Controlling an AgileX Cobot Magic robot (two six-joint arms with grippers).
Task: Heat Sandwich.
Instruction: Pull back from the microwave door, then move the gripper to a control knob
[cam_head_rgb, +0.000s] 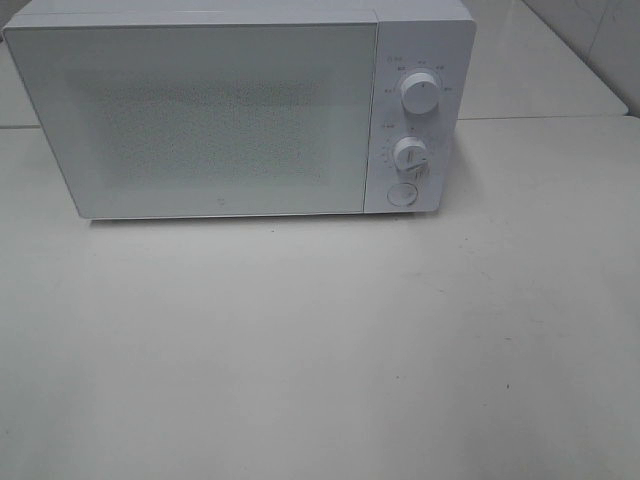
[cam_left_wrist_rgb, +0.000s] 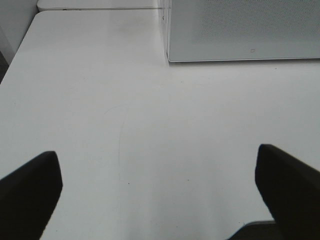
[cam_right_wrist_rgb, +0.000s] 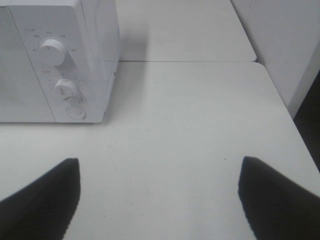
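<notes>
Left gripper (cam_left_wrist_rgb: 156, 155): jaws spread wide, nothing held; bare table (cam_left_wrist_rgb: 100, 100) seen beneath. Right gripper (cam_right_wrist_rgb: 159, 161): jaws likewise spread, nothing pinched. Neither gripper caught by high camera. Microwave (cam_head_rgb: 200, 120) shown whole there, door shut, set on table. Only lower door corner seen from left wrist. Upper dial (cam_right_wrist_rgb: 54, 51), lower dial (cam_right_wrist_rgb: 66, 89), round button (cam_right_wrist_rgb: 76, 112) seen close from right wrist. Sandwich not seen in any view; location cannot be told.
</notes>
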